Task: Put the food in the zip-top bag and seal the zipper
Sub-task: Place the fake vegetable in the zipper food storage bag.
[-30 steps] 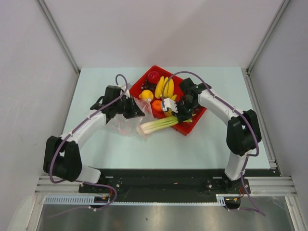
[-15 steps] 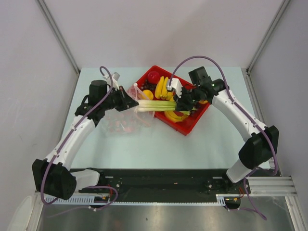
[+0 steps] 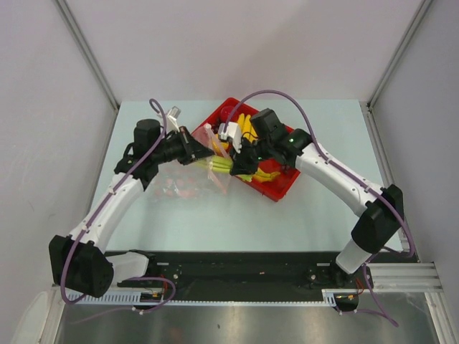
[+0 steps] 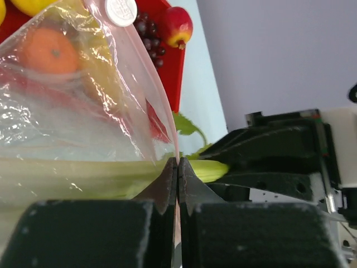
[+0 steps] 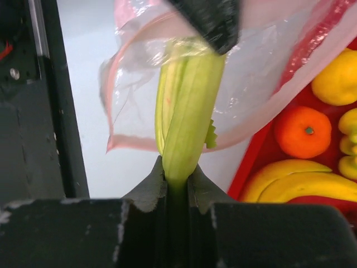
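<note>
Right gripper (image 5: 177, 173): my jaws clamp the leek (image 5: 187, 100), now driven toward 9 o'clock and partly inside the zip-top bag (image 4: 83, 111), whose lip my left gripper (image 4: 177, 167) pinches. Other fruit (image 5: 304, 131) remains in the tray (image 3: 281, 192) at 3 o'clock; sealing waits.

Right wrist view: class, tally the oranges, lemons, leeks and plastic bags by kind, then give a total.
orange: 1
lemon: 1
leek: 1
bag: 1
Total: 4
</note>
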